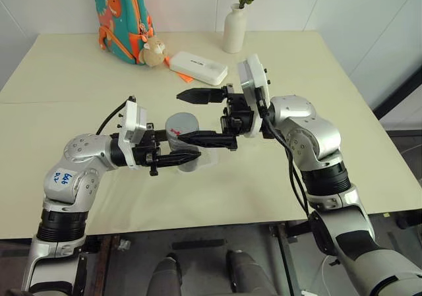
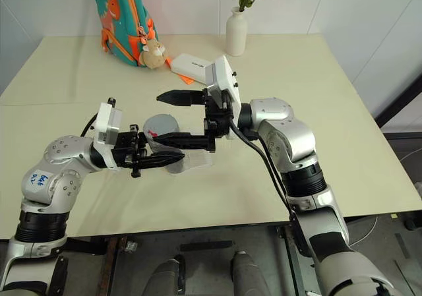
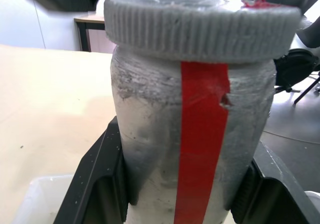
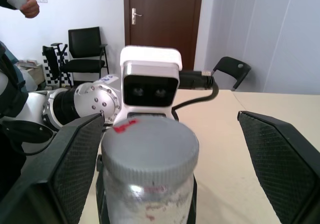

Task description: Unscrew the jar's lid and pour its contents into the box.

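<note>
My left gripper [image 1: 191, 157] is shut on the jar [image 1: 187, 152], a small cloudy cylinder with a red strip [image 3: 200, 149], and holds it upright above the table. Its black fingers [image 3: 95, 184] clamp the body from both sides. The grey ribbed lid [image 3: 200, 27] sits on top of the jar. My right gripper [image 1: 179, 117] is open, one finger on each side of the lid [image 4: 147, 144]; one finger is close beside it, the other well clear. The clear box [image 1: 211, 157] lies on the table just behind and below the jar. The jar's cloudy wall hides the contents.
At the back of the cream table [image 1: 79, 72] stand a white vase [image 1: 235, 29], a flat white case [image 1: 198, 67], a teal backpack [image 1: 122, 19] and a small plush toy [image 1: 153, 51]. A person's hand [image 4: 25, 2] shows far off in the room.
</note>
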`<state>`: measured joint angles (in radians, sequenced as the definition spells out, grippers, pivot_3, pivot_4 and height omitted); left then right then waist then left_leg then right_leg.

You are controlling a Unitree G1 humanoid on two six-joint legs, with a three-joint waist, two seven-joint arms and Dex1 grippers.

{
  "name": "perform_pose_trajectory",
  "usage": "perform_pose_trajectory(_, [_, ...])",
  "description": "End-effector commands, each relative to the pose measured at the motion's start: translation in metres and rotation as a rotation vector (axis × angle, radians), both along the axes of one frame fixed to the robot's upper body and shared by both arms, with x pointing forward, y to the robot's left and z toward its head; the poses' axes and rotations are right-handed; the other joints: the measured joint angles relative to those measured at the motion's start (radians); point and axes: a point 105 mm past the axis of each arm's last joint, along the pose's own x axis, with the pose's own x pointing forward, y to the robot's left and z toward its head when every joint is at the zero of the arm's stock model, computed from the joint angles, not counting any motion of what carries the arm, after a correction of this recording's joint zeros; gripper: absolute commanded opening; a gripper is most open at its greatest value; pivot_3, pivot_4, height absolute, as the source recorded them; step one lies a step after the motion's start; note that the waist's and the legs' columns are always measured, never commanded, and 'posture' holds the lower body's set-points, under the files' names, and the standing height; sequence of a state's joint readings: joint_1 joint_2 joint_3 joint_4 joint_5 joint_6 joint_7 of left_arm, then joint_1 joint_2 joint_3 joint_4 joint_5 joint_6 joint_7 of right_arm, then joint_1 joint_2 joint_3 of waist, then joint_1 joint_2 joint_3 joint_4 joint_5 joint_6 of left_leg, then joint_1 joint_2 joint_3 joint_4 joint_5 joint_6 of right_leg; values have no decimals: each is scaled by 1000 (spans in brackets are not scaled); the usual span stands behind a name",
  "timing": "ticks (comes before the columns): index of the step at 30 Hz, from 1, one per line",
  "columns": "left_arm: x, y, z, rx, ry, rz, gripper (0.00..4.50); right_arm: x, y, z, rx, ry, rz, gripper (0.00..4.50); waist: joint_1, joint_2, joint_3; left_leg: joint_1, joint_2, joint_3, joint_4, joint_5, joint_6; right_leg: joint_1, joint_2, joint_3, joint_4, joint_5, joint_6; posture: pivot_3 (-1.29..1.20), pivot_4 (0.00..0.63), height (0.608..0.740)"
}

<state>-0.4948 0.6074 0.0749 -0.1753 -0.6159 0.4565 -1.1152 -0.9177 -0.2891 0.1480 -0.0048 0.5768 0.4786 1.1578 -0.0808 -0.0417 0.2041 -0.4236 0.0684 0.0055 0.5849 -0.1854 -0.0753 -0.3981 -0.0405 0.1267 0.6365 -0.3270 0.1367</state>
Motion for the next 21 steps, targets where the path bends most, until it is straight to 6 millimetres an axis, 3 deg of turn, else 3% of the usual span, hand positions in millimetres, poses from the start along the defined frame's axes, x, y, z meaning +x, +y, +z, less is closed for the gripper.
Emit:
perform_pose_trajectory(1, [1,0,6,-18,-28,-3,2000,-15,6,3,10,-18,43,4475,-2,0,0,0,0,0,0,0,0,0,0,0,0,0,0,0,150,740])
perform_pose_trajectory(11, [2,-4,6,-14,-20,-21,2000,7,32,1,2,-9,-81,4475,-2,0,0,0,0,0,0,0,0,0,0,0,1,0,0,0,150,740])
perform_pose_trajectory(15, [2,-4,6,-14,-19,-21,2000,14,30,6,8,-24,-108,4475,-3,0,0,0,0,0,0,0,0,0,0,0,1,0,0,0,150,740])
perform_pose_trajectory(21, [2,-2,6,-10,-24,-8,2000,27,12,15,13,-43,-162,4475,-2,0,0,0,0,0,0,0,0,0,0,0,1,0,0,0,150,740])
